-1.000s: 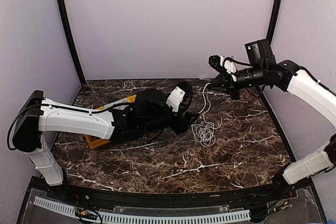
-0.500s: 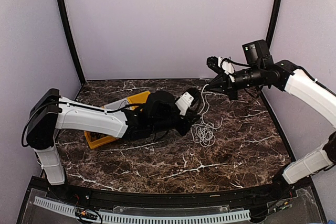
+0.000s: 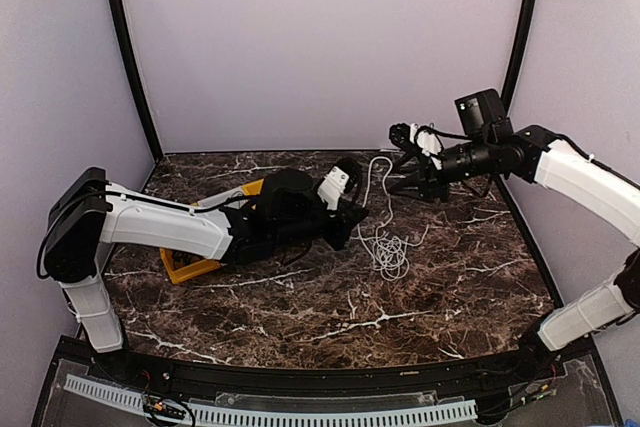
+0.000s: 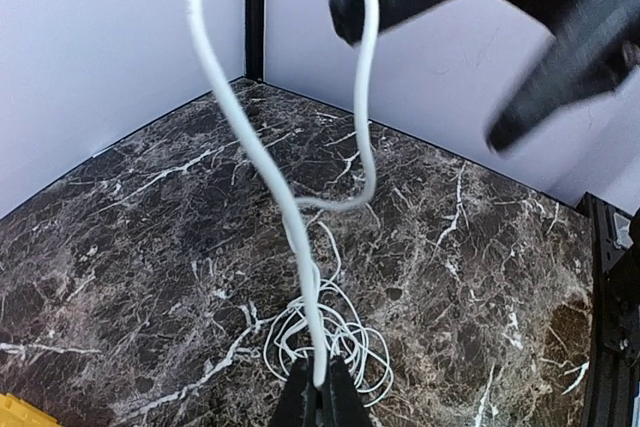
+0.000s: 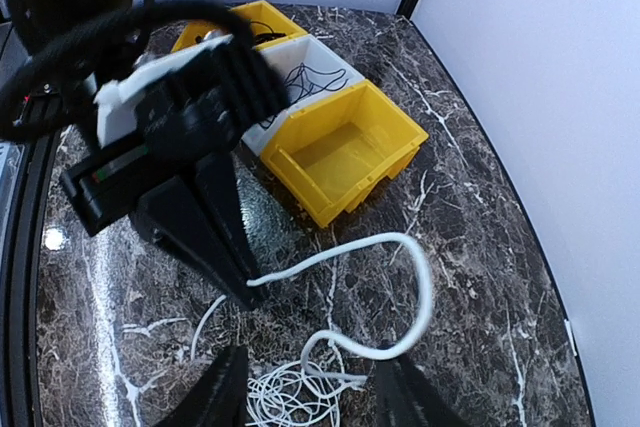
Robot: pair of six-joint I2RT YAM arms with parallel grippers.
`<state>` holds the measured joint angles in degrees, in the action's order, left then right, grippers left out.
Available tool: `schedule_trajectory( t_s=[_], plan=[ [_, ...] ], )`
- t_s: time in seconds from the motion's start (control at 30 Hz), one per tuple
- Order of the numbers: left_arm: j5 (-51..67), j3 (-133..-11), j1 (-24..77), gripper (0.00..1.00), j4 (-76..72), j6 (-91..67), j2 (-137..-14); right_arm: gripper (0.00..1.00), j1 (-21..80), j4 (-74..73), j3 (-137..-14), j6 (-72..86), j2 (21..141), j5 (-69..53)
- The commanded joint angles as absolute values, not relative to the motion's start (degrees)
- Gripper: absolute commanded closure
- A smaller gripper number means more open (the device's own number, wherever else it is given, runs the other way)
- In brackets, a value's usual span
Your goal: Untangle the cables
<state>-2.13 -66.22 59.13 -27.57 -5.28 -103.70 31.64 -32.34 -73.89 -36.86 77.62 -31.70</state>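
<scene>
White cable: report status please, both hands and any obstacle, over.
Left hand shut on white cable, loop in air. Right hand open, empty. Rest coiled on table. Yellow bin aside.

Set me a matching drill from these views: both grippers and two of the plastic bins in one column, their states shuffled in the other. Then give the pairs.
Column one
1. left gripper
2. right gripper
3. open-topped yellow plastic bin nearest the thin white cable
4. white plastic bin beside it

Column two
A. holds thin black cords
B. shut on the white cable
C. empty
D. open, fingers spread apart

Pairs: 1-B, 2-D, 3-C, 4-A
</scene>
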Motion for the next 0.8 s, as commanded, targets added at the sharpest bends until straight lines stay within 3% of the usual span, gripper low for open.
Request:
schedule_trajectory(
  t_s=[0.0,0.3,0.77],
  plan=[
    [-1.6,-65.02,57.6,1.0,-29.86,-11.4,-99.3,0.47,32.17,-29.82,-66.23,-42.01,73.89,-32.33],
    [-1.6,-67.27,56.1,1.0,-25.7,-19.36,-98.52,0.41,34.8,-27.08,-56.93,-46.57,81.02,-34.87],
    [-4.81,-67.63,55.46,1.0,-19.42,-24.68,-96.88,0.38,40.2,-15.19,-57.81,-45.93,94.78,-26.98]
  ],
)
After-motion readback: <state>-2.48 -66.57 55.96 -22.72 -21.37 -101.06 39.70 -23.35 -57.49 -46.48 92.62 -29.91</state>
